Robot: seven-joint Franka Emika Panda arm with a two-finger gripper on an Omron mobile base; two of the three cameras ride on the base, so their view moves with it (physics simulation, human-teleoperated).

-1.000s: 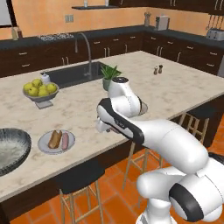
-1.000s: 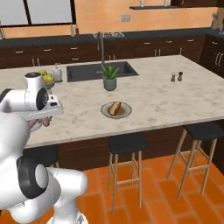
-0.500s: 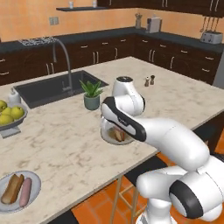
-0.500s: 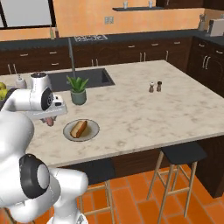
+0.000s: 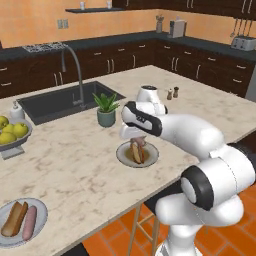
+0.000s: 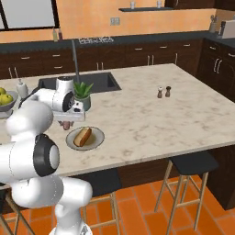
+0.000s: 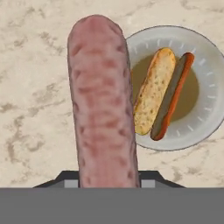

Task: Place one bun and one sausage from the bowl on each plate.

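We see the counter, then the plate at two o'clock in our hand view, carrying a bun. Our claw is clamped on a sausage, hanging just beside that plate.

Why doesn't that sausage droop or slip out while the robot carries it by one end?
The sausage stands straight out from the tool, so it is probably fairly stiff. Its skin looks dimpled but rounded, so it might slip, and would likely roll if dropped beside the plate.
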